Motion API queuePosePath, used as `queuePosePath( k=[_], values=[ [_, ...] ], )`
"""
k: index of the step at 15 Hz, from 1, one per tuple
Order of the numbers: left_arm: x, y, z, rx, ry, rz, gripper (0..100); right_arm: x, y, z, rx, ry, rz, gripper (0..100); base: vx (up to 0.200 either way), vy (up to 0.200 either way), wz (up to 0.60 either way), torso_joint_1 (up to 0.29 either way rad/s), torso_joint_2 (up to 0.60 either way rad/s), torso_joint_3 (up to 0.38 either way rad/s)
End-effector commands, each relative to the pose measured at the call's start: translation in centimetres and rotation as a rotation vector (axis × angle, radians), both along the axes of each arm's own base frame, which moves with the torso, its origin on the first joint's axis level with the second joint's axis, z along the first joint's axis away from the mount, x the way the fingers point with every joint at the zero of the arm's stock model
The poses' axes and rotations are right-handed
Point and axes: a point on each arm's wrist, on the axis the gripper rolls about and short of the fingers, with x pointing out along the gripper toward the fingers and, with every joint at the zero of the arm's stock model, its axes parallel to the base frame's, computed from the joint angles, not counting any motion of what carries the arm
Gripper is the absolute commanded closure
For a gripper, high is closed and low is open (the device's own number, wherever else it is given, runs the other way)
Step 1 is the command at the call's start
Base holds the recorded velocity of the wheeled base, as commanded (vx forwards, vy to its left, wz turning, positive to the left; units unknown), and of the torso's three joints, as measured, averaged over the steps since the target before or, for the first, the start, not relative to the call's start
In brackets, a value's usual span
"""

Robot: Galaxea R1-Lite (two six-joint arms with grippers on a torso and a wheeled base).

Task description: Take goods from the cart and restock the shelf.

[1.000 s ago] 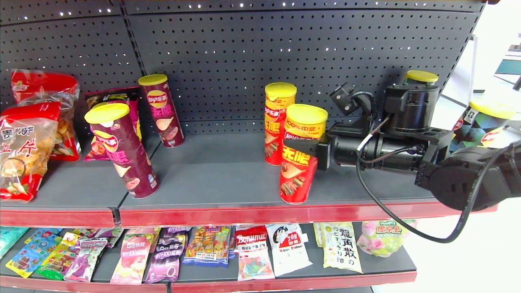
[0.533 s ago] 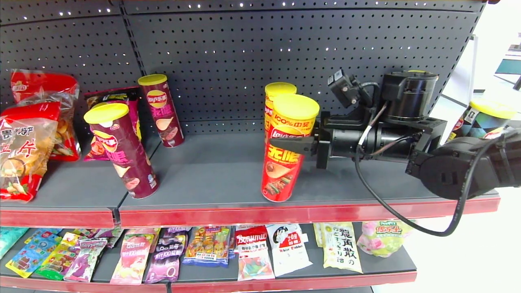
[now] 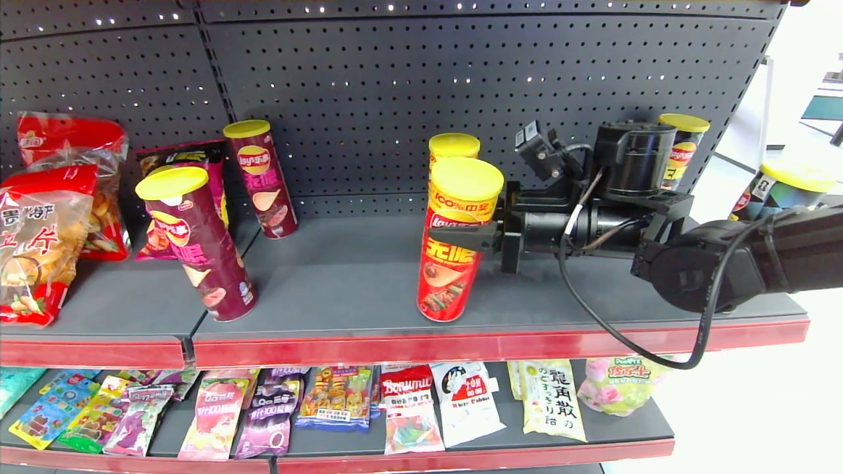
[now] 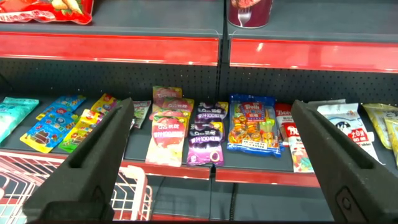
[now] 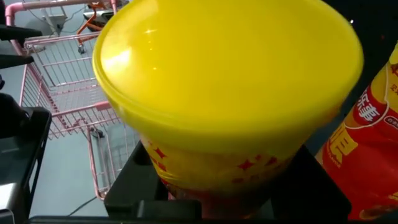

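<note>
With right tool (image 3: 461, 236) clamped on red can (image 3: 453, 280) and left tool (image 4: 208, 124) spread wide, set can upright on shelf (image 3: 342, 276) before rear can (image 3: 453, 146), then release.

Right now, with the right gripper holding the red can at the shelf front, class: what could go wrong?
1. The red can in the right gripper leans, its base near the shelf's front lip; released like this, it may topple off.
2. A second red can stands close behind; pushing back could knock it over.
</note>
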Motion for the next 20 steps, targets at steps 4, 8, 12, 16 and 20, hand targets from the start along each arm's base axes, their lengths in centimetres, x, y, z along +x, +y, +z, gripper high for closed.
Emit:
queuePosePath(
  k=[4, 8, 12, 16, 20],
  values=[
    [0.0, 0.0, 0.0, 0.000, 0.001, 0.001, 0, -0.3, 0.3, -0.5, -0.014, -0.010, 0.012, 100, 0.000, 0.000, 0.00, 0.000, 0.00, 0.000],
    [0.0, 0.0, 0.0, 0.000, 0.001, 0.001, 0, -0.1, 0.6, -1.0, -0.027, -0.018, 0.020, 100, 0.000, 0.000, 0.00, 0.000, 0.00, 0.000],
    [0.0, 0.0, 0.0, 0.000, 0.001, 0.001, 0, 0.3, 0.7, -1.4, -0.031, -0.010, 0.019, 100, 0.000, 0.000, 0.00, 0.000, 0.00, 0.000],
    [0.0, 0.0, 0.0, 0.000, 0.001, 0.001, 0, 0.3, 0.7, -1.5, -0.030, -0.003, 0.038, 100, 0.000, 0.000, 0.00, 0.000, 0.00, 0.000],
    [0.0, 0.0, 0.0, 0.000, 0.001, 0.001, 0, 0.3, 0.8, -1.6, -0.032, 0.001, 0.031, 100, 0.000, 0.000, 0.00, 0.000, 0.00, 0.000]
  ],
)
